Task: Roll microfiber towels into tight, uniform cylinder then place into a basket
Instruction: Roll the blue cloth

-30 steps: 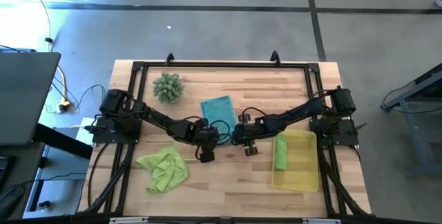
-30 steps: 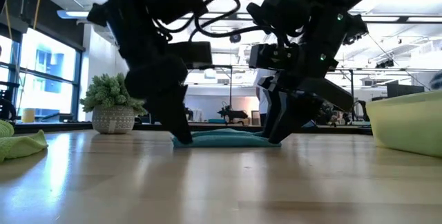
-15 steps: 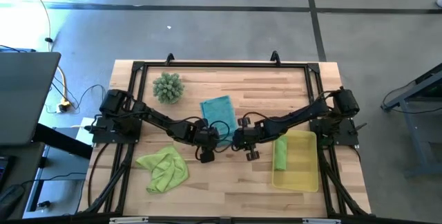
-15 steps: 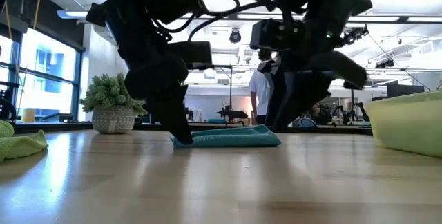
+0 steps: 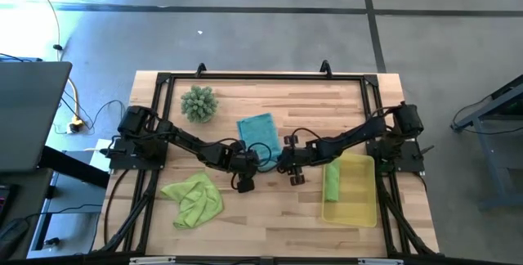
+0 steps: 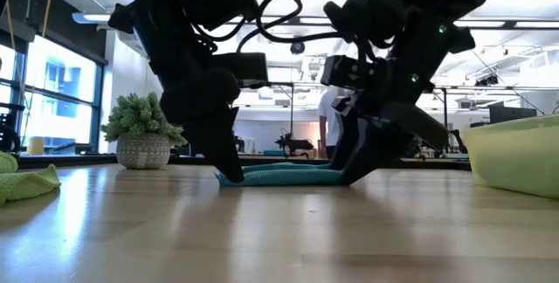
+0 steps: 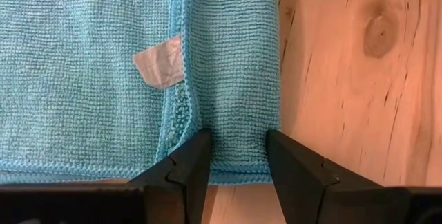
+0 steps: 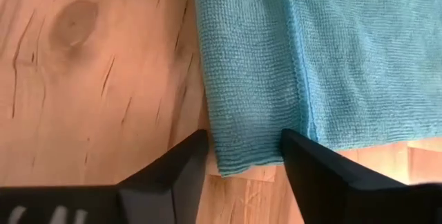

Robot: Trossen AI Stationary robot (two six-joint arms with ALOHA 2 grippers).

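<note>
Straddling the teal towel (image 7: pixel 103 65)'s folded edge, both grippers' jaws parted, apparently poised to pinch and start rolling.

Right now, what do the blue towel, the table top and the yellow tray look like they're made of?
Blue towel: soft knitted microfibre, matte, with fine looped texture and a stitched hem. Table top: pale wood planks with visible grain and knots, lightly sealed. Yellow tray: probably thin plastic, smooth and translucent, as the wood tints through.

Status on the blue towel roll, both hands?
Left hand open, straddling folded edge of blue towel. Right hand open at same edge, other end. One green towel in basket. Nothing in the way.
</note>
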